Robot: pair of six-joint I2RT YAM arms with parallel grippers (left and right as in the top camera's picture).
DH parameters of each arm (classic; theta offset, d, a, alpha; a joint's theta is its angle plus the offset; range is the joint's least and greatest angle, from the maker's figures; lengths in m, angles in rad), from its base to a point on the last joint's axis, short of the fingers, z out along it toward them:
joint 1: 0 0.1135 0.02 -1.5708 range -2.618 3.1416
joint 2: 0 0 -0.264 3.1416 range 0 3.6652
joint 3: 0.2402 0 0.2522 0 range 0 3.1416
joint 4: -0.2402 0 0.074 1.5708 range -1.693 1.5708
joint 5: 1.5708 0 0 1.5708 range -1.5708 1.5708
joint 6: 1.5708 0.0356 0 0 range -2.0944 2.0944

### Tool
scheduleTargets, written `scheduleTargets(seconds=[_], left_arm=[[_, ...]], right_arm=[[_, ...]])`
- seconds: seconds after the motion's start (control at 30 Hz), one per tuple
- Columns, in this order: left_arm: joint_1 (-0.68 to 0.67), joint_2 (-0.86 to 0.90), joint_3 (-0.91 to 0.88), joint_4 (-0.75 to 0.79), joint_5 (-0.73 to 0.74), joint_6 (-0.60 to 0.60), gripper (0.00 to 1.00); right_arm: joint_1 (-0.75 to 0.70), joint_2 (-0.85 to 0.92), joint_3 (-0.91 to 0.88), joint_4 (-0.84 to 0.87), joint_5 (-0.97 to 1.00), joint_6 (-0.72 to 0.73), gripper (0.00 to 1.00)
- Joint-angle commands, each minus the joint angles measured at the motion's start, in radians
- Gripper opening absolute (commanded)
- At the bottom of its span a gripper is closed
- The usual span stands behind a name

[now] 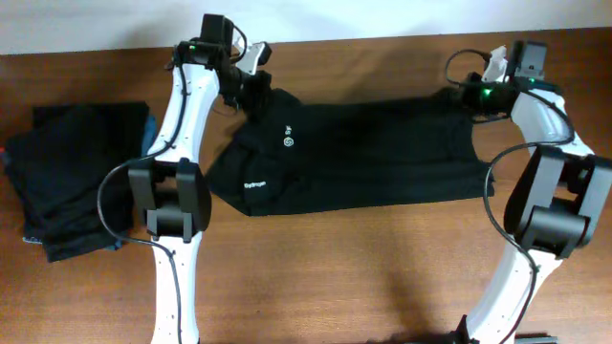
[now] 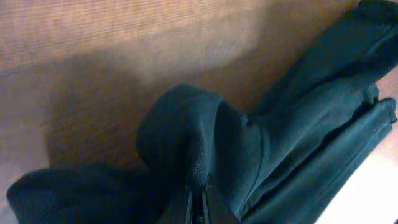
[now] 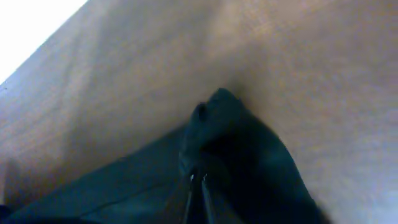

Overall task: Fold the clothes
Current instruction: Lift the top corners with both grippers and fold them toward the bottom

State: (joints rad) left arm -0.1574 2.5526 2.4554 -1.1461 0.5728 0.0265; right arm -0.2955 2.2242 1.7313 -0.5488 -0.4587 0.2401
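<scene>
Item one: the black shirt. I am seeing it stretched across the middle of the table, its far edge held up by both grippers, with its small white logo facing up near the left end.

Item two: the left end effector. It is clenching a bunched fold at the shirt's far left corner. In my left wrist view its fingers are pressing together with dark cloth humped over them.

Item three: the right end effector. It is pinching the far right corner of the same shirt. In my right wrist view its fingers are meeting on a small peak of fabric lifted off the wood.

Item four: the stack of folded dark clothes. It is sitting at the left end of the table, apart from the shirt, with a teal-blue edge showing.
</scene>
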Motion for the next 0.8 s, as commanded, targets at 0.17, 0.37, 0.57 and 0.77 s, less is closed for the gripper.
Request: scheduleTargets(seconds=[0.17,0.37,0.57,0.77], left_arm=[[0.018,-0.04,0.023,-0.134,0.019,0.036,0.0],[0.018,-0.04,0.022,-0.222,0.019,0.036,0.01],[0.016,-0.04,0.022,-0.291,0.014,0.058,0.01],[0.016,-0.04,0.022,-0.317,-0.004,0.059,0.01]], right_arm=[[-0.041,-0.036,0.002,-0.134,-0.001,0.005,0.09],[-0.04,-0.036,0.002,-0.205,-0.002,0.005,0.09],[-0.04,-0.036,0.002,-0.264,-0.001,0.001,0.09],[-0.04,-0.036,0.002,-0.274,-0.002,0.001,0.09]])
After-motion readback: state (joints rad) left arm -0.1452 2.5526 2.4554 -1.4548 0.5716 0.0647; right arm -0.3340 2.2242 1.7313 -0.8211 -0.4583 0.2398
